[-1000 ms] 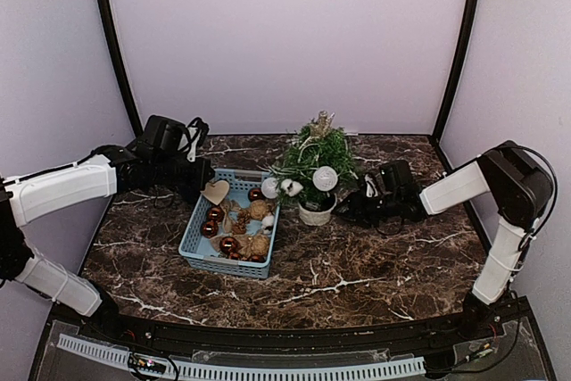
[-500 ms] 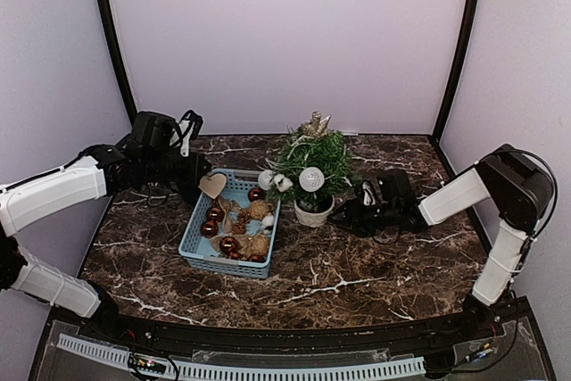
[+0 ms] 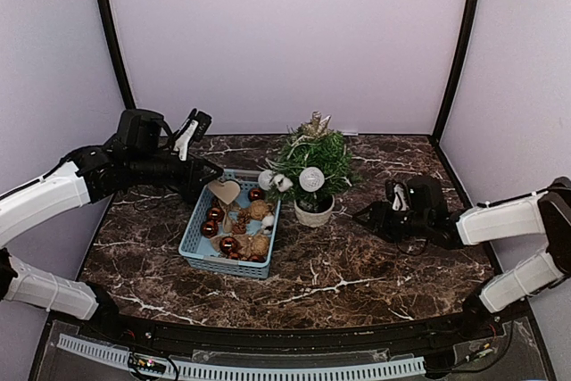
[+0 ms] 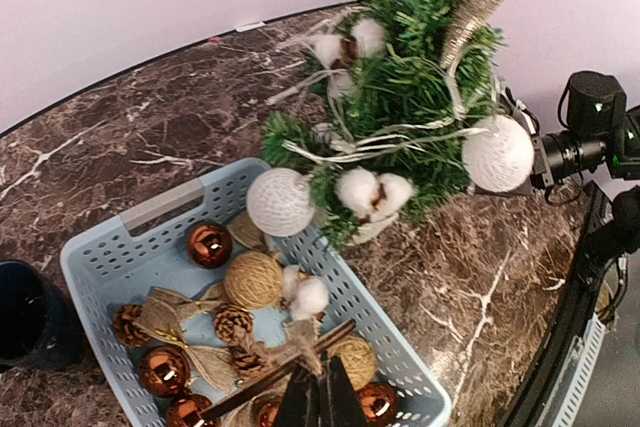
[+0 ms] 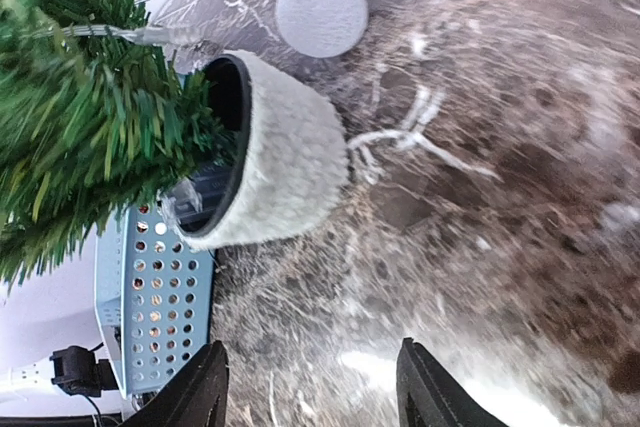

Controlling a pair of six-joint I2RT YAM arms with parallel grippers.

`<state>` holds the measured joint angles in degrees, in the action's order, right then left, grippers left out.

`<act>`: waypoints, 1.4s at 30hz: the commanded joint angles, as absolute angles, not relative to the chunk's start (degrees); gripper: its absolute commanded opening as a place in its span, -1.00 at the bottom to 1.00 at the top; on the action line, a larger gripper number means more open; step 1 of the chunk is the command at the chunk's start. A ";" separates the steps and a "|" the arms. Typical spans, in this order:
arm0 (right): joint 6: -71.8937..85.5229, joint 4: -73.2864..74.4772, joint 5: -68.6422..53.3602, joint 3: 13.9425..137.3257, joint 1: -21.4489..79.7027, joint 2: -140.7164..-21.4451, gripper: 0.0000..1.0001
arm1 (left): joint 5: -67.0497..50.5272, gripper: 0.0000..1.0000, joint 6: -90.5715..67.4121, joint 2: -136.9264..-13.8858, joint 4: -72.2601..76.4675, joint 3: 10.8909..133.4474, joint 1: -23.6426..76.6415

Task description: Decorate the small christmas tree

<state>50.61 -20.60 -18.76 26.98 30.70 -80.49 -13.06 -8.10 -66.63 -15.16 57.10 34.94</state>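
Observation:
The small christmas tree stands upright in its white pot, right of the blue basket. It carries white balls, cotton tufts and a gold topper. My left gripper is shut on a beige heart ornament and holds it above the basket's far end, left of the tree. In the left wrist view the jaws are closed over the basket, with the tree ahead. My right gripper is open and empty, low on the table right of the pot; its jaws stand wide apart.
The basket holds copper baubles, twine balls and pine cones. A white ball hangs off the tree beside the pot. Black frame posts stand at the back corners by the walls.
My right gripper has drawn back to the right, away from the pot. The tree shifted slightly left and stands upright. My left gripper carried the heart a little right, towards the tree.

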 commanded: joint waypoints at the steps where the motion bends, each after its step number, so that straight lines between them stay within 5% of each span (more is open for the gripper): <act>1: 51.72 -12.15 -11.79 23.56 29.14 -69.52 0.20 | -16.09 -1.00 -7.14 -65.08 -19.69 60.86 39.73; 8: 46.84 3.33 -8.84 24.13 27.24 -46.63 0.29 | -14.38 -1.00 -10.72 -66.25 -22.83 65.49 49.20; 15: 36.36 7.10 -25.02 32.21 29.47 -38.83 0.27 | -13.20 -1.00 -12.43 -73.69 -23.64 74.38 60.58; 25: 35.48 -1.18 -36.94 40.93 44.19 -44.75 0.19 | -16.68 -1.00 -11.43 -86.25 -24.10 85.56 66.56; 42: 27.33 -5.17 -32.87 39.04 52.82 -52.84 -0.07 | -20.97 -1.00 -13.36 -89.82 -22.54 88.62 67.89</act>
<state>30.20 -1.23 -35.18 40.16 52.47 -53.12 -18.96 -12.78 -90.00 -23.22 86.56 67.46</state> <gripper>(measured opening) 0.484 0.009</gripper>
